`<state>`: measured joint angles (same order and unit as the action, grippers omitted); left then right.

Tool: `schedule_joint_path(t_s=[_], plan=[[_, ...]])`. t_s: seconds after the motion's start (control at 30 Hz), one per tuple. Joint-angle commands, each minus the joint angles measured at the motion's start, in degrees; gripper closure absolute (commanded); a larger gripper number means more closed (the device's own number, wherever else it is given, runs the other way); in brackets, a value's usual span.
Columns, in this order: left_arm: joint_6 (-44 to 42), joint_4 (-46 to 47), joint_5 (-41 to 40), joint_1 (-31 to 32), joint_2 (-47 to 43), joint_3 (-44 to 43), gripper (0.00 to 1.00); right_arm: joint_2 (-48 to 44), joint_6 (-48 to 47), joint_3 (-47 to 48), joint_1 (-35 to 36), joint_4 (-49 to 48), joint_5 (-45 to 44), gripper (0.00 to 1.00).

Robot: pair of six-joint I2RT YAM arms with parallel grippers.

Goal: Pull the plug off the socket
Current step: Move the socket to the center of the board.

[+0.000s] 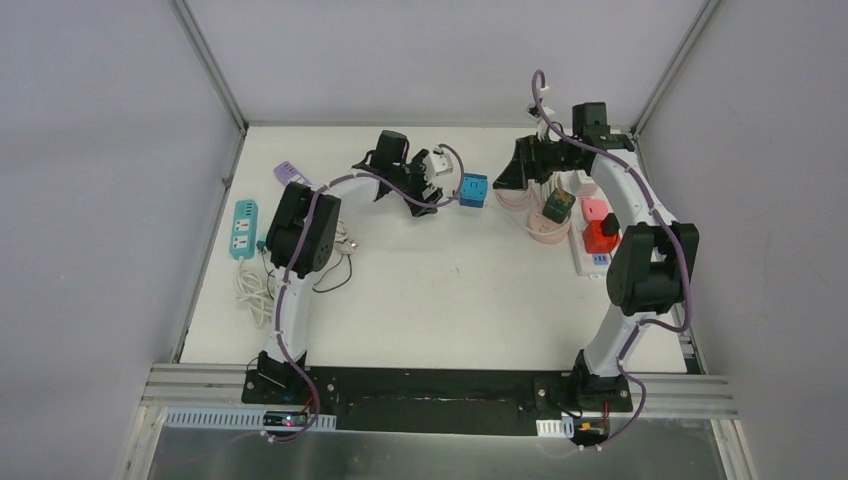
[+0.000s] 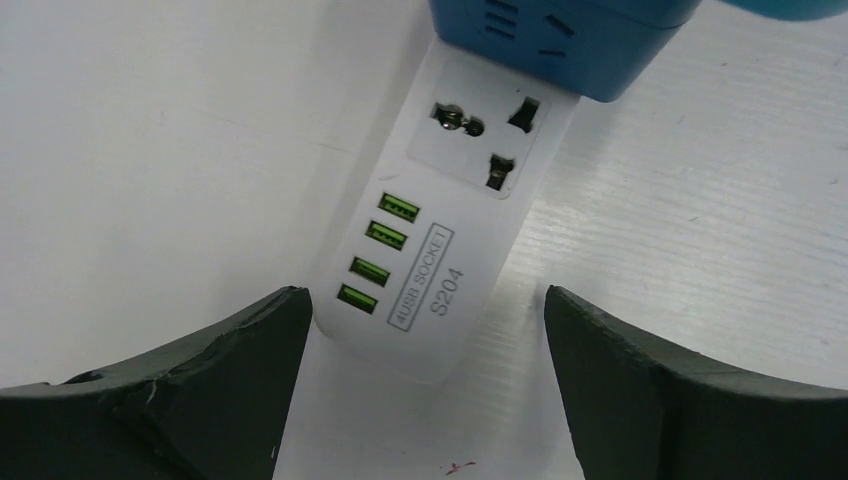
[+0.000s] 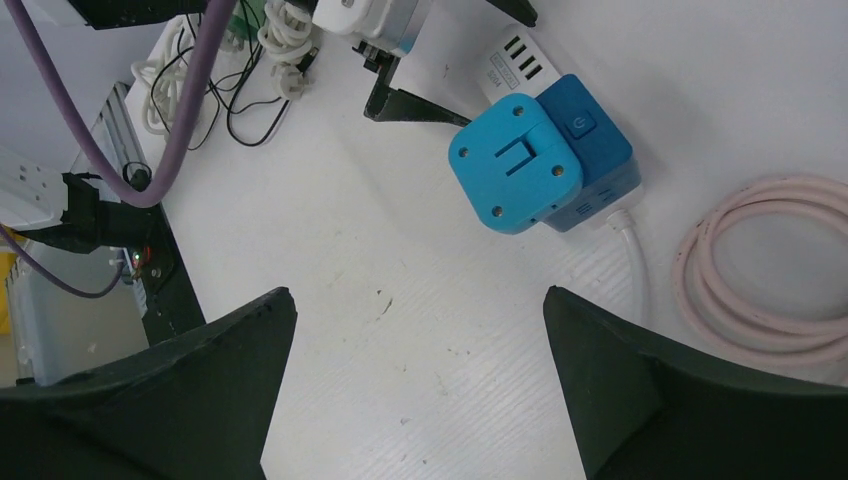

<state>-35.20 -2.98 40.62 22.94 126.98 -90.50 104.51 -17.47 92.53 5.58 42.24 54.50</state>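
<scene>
Blue cube plug [image 3: 540, 165] caps the white socket strip's [image 2: 430, 250] right end on the surface [image 2: 150, 150]. Left fingers [image 2: 240, 350] straddle the strip, wide. Right fingers [image 3: 230, 360] are wide and empty. Unpinned, the strip could drag along.

Robot lab, grey enclosure walls [image 1: 100, 150], aluminium frame [image 1: 208, 62]
</scene>
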Motion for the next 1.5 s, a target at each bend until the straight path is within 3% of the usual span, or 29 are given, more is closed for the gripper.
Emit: schedule_joint_path(t_s=[0.0,0.23,0.47,0.73,0.87,0.93,1.1,1.23,1.3,1.47], plan=[[-7.5,-4.2,-2.0,-0.1,2.4,-5.8,0.11,-3.6,3.7,0.1,-1.5,-4.1,3.5,0.01],[-7.7,-4.3,-2.5,0.7,3.5,-6.4,0.15,-2.4,3.5,0.2,-1.3,-3.5,5.3,0.02],[-8.2,-3.9,-3.2,3.4,3.9,-6.2,0.27,-2.2,0.8,0.5,-0.5,-1.4,5.0,0.02],[-9.0,-3.9,-4.8,5.4,-1.9,2.3,0.55,-3.4,-1.6,-1.1,0.0,0.4,4.5,0.02],[-8.8,-3.7,-7.8,7.1,-8.3,9.4,0.75,-4.1,-6.2,-0.8,0.9,4.1,3.6,0.03],[-7.8,-2.5,-9.1,8.3,-12.0,13.6,0.84,-4.4,-10.0,-0.1,1.5,7.6,3.0,0.03],[-3.3,-0.1,-13.2,12.4,-20.2,23.9,0.96,-4.9,-20.1,1.7,2.4,16.0,3.3,0.03],[3.4,2.8,-16.4,16.0,-25.6,31.9,0.97,-6.4,-31.7,1.8,2.9,23.6,3.6,0.04],[6.9,5.1,-18.0,17.9,-27.5,35.3,0.98,-8.3,-41.7,0.7,3.8,29.5,2.9,0.04],[15.6,10.4,-21.7,23.4,-31.7,42.3,1.00,-17.8,-61.8,-9.1,4.8,34.3,-1.2,0.03]])
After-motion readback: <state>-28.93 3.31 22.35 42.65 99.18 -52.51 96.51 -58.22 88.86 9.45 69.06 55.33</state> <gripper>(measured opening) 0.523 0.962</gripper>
